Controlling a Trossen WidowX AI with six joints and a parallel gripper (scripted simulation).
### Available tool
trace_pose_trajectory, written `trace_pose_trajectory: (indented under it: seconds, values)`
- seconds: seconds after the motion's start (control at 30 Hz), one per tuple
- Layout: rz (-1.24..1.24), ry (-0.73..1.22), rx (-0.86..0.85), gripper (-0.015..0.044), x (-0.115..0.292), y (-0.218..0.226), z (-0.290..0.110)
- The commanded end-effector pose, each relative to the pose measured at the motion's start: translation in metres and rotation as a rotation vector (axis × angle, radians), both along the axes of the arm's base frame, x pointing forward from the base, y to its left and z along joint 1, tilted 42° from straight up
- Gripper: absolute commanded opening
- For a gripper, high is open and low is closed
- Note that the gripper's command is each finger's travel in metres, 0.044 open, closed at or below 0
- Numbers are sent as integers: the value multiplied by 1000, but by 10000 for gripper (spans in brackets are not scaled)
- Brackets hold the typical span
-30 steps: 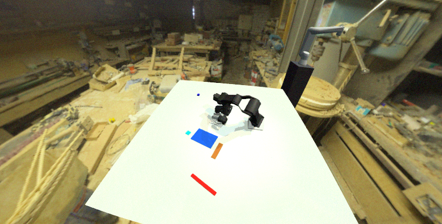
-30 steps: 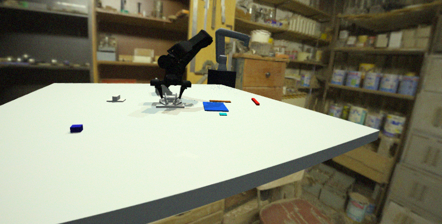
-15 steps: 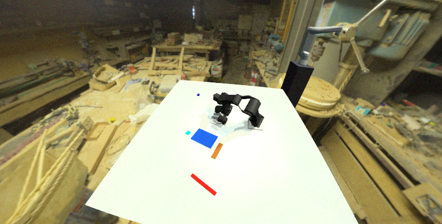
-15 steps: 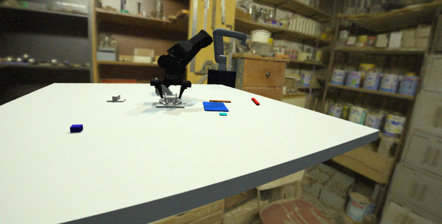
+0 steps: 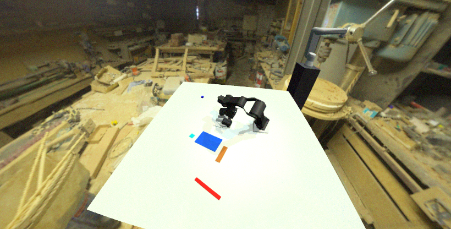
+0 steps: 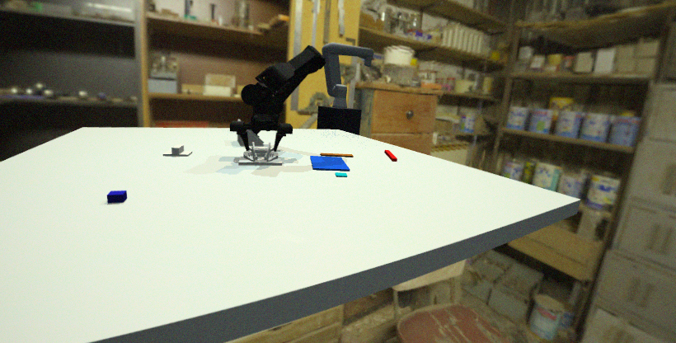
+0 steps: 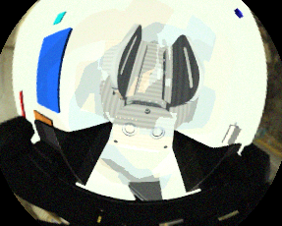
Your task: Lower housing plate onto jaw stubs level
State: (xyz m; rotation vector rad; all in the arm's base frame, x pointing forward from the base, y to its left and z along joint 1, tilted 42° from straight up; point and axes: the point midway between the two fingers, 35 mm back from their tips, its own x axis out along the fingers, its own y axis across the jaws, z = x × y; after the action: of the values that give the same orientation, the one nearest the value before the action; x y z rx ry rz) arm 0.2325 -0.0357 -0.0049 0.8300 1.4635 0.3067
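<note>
My gripper (image 5: pixel 224 117) (image 6: pixel 261 151) (image 7: pixel 141 128) points down, its black fingers wide apart and shut on the pale housing plate (image 7: pixel 143 140), which shows two round holes in the wrist view. Beyond the plate, two upright jaws, the left jaw (image 7: pixel 130 66) and the right jaw (image 7: pixel 187 74), have dark faces and stand apart on the grey ribbed base (image 6: pixel 260 164) (image 7: pixel 108 100). The plate lies at the near end of the jaws. The stubs and any gap beneath the plate are hidden, and I cannot tell whether it is seated.
A blue panel (image 5: pixel 208 141) (image 6: pixel 329 162) (image 7: pixel 54 71), orange strip (image 5: pixel 221 154) (image 6: pixel 336 155), cyan tile (image 5: pixel 191 135) (image 6: pixel 340 175) and red bar (image 5: pixel 207 188) (image 6: pixel 390 155) lie to one side. A small grey block (image 6: pixel 177 149) and dark blue block (image 6: pixel 116 196) lie on the other.
</note>
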Motion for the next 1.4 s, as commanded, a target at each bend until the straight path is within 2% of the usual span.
trace_pose_trajectory:
  seconds: [0.0, 0.9, 1.0, 1.03, 1.37]
  values:
    - [-3, 2, 5, 351, 0, 1, 0]
    - [-3, 2, 5, 351, 0, 1, 0]
    - [0, 0, 0, 430, 0, 0, 0]
    - [0, 0, 0, 440, 0, 0, 0]
    - [0, 0, 0, 440, 0, 0, 0]
